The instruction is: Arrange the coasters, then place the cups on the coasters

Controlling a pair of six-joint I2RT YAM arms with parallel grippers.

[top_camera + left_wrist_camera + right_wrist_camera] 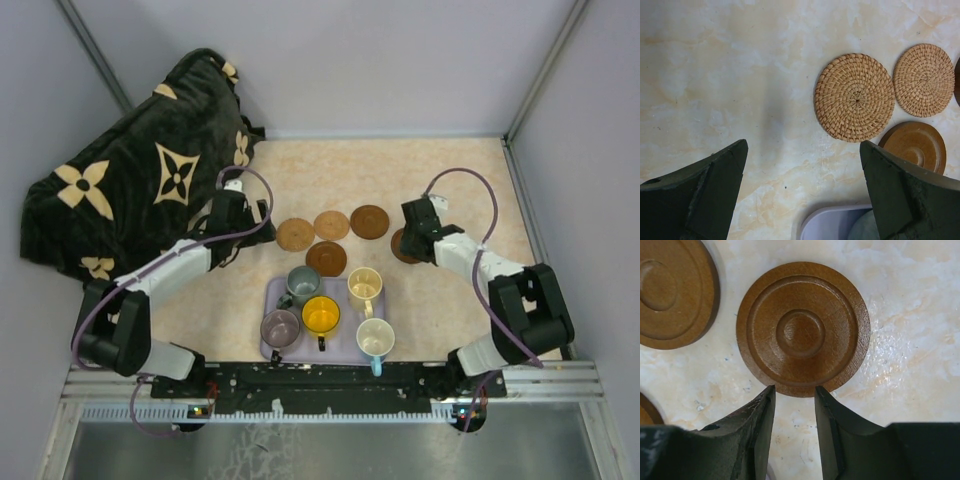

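Up close, dark brown coaster (802, 330): round, wood-like, concentric rings.

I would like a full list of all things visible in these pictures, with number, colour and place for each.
coasters: five; two woven tan, three brown; on the table behind the tray
cups: five; grey-green, cream, yellow-orange, mauve, pale blue; on the tray
tray: one; lavender; near middle
blanket: one; black, tan flowers; far left
table: one; beige marbled
left pincer: open wide, over bare table
right pincer: slightly open, at a brown coaster's edge
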